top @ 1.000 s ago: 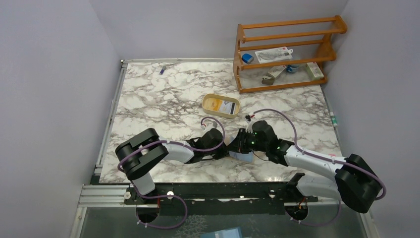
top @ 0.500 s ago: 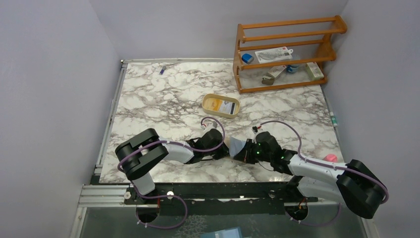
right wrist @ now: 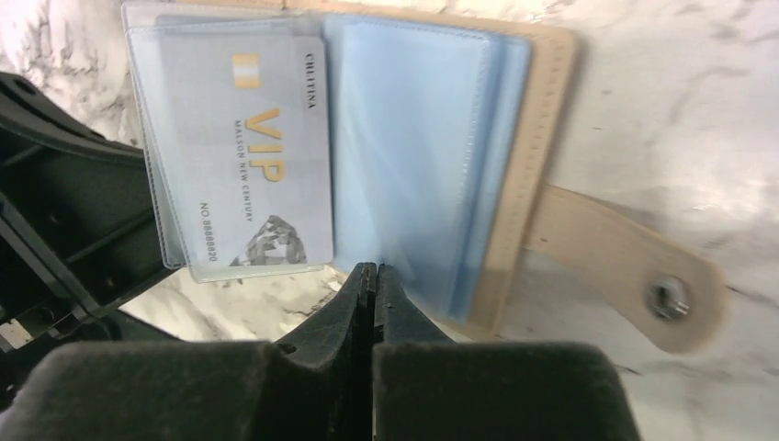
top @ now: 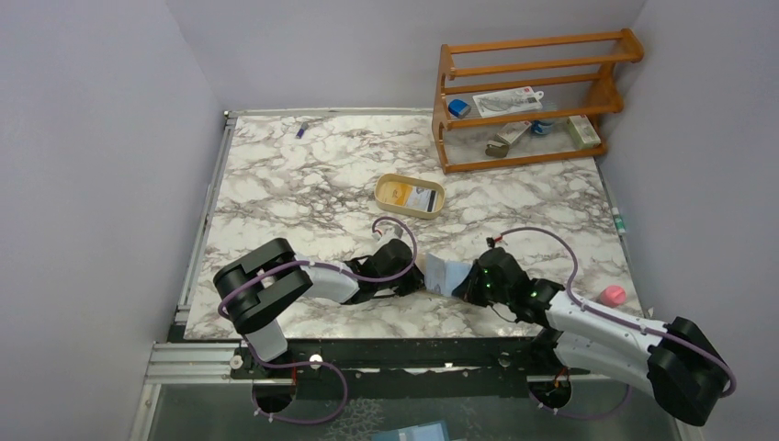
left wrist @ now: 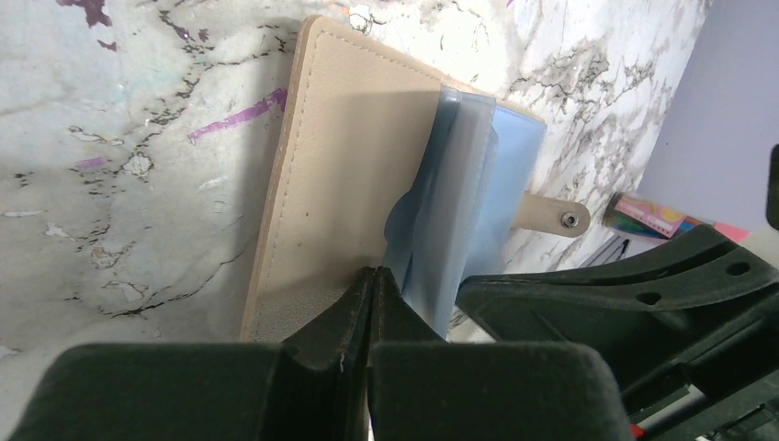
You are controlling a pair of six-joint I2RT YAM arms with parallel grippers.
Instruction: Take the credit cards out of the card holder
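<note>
left gripper [left wrist: 370,276] pinches the holder [left wrist: 340,165] — i'd hold that firm. right gripper [right wrist: 372,271] is shut at the sleeves [right wrist: 413,156]; card [right wrist: 262,156] at ten o'clock — pinch card, not film.

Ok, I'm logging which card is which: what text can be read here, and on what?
"VIP": bluish-white card in a clear sleeve of the card holder.
"MALSON NEW CENTURY": same card.
"CHLITINA": same card's edge.
"NO.8888820": same card, digits uncertain.
Things on the wooden rack and in the tan tray: too small to read.
</note>
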